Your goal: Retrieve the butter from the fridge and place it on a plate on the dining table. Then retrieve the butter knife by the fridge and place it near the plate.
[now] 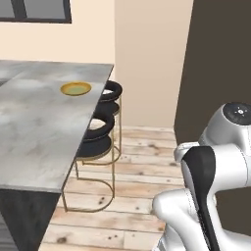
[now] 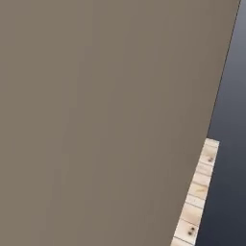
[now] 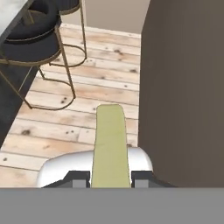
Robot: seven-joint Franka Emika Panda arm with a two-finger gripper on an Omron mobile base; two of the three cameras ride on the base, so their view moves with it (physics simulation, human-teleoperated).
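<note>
Wood plank floor (image 1: 137, 162), beige wall (image 1: 147, 59) at the back, a dark brown panel (image 1: 215, 63) on the right side of the left base view. In the right base view you get the same kind of flat brown surface (image 2: 105, 115) close up, with a strip of floor at lower right.

The dining table (image 1: 34, 127) runs along the left, marble top. The plate (image 1: 76, 88) sits on it near the far edge, nothing on it. Black stools (image 1: 103, 130) on gold legs stand just beside the table's right edge; you also see them at upper left in the hand view (image 3: 35, 30).

In the hand view the butter (image 3: 110, 146) sticks straight out from between the two fingers (image 3: 78, 178), one on each side at its near end, touching it. The gripper (image 3: 110, 179) is narrowed on the butter, holding it. The butter's far end hangs over the floor, just beside the brown panel (image 3: 188, 87).

The butter is well apart from the plate, in the air, not on the table.
</note>
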